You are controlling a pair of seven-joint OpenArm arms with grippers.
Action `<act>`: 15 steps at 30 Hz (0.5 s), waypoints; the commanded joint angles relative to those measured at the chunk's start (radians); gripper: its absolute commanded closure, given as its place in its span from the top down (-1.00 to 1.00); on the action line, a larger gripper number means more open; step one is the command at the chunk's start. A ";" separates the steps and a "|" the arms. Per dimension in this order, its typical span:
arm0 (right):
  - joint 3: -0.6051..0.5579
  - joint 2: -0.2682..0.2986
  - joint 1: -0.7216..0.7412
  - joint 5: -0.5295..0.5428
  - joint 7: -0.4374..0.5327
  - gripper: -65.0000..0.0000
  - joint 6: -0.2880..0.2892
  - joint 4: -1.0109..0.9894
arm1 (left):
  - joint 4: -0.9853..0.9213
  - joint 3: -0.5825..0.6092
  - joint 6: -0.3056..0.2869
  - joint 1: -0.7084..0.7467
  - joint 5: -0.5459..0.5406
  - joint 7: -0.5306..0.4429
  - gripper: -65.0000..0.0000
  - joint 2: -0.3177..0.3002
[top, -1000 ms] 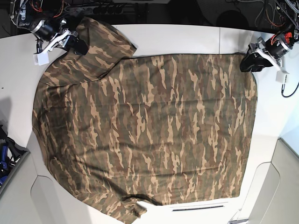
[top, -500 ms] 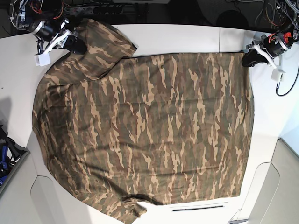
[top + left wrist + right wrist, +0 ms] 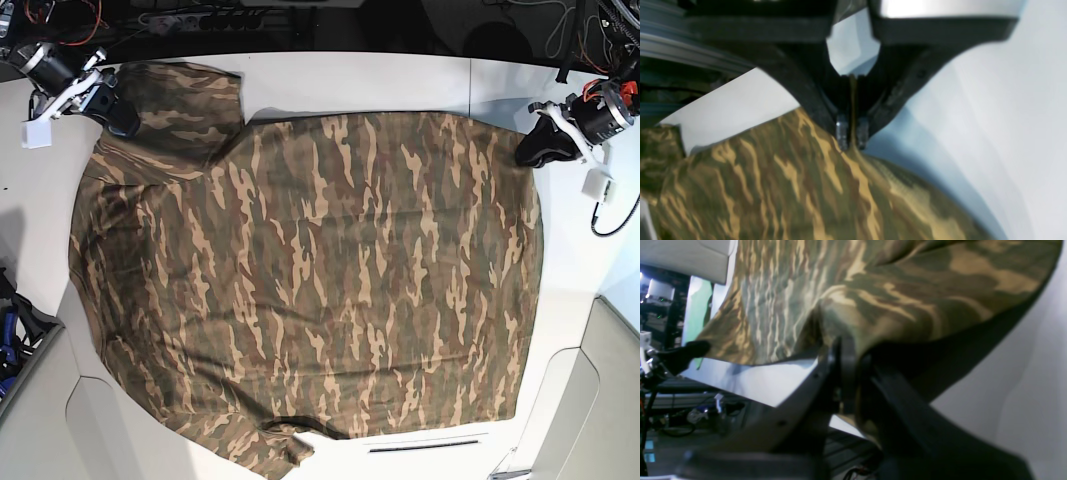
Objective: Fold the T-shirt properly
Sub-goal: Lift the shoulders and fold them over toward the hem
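With the T-shirt [image 3: 310, 280] spread flat on the tabletop [image 3: 420, 80], our left tool [image 3: 850, 138] and right tool [image 3: 112, 110] each pinch a far corner — we should lift both evenly, keeping the edge taut.

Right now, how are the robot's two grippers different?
The left gripper pinches a corner at the T-shirt's straight edge, on the base view's right; the right gripper pinches the sleeve on that view's left. In the wrist views, the left gripper holds only a thin edge of cloth, while cloth drapes thickly over the right gripper. Both are shut on the T-shirt, at the far edge of the white table.
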 commanded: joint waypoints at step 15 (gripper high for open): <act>0.010 0.011 0.294 -0.124 0.047 -1.00 0.011 0.019 | -0.009 -0.009 -0.009 -0.166 0.140 -0.143 -1.00 -0.017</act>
